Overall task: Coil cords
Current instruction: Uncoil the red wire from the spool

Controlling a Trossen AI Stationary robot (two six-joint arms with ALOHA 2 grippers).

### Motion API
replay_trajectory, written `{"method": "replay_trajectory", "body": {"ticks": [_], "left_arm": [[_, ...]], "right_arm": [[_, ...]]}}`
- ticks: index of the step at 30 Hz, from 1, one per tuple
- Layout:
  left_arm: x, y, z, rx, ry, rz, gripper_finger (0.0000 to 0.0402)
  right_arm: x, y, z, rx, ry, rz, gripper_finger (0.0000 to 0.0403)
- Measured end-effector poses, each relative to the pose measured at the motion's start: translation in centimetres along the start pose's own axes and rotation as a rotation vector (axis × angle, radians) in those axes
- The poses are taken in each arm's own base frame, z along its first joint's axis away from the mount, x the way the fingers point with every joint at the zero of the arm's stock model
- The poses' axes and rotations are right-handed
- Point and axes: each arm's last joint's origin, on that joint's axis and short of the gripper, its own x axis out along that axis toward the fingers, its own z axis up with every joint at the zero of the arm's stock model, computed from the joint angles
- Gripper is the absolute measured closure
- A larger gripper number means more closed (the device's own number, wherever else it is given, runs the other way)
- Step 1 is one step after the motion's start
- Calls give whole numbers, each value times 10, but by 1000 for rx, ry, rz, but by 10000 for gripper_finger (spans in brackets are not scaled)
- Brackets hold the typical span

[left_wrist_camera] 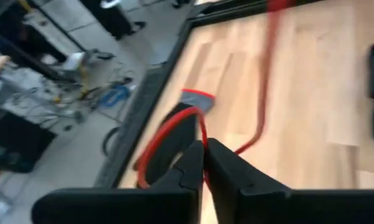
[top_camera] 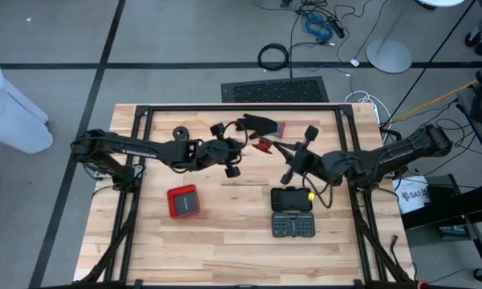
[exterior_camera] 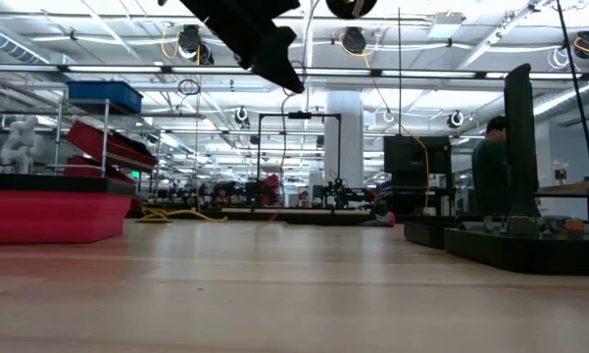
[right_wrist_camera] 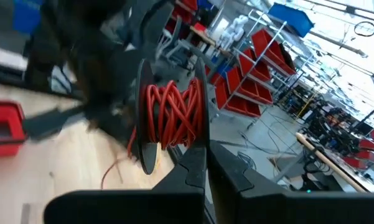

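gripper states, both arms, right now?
Left gripper: fingers nearly together, pinching the red cord.
Right gripper: shut on the rim of the spool wound with red cord.

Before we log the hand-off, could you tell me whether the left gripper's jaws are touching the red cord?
Touching. The left wrist view shows the left gripper with its jaws pinched together on the red cord, which loops out from between them.
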Motion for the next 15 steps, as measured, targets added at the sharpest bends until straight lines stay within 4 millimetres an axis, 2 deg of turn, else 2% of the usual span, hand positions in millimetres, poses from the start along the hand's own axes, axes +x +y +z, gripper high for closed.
{"method": "replay_trajectory", "body": {"ticks": [3,9,15], "left_arm": [[1,-5,4,-17,-54,-63,323],[-9,-15,18,-47,-177,-127,254],[-22,-16,34,-92,-324,-125,231]], "right_arm": [[-5,-8,4,22,-22,-14,403],[-12,-21,9,31,-43,-65,403],[-14,-25,11,41,-51,-68,403]]}}
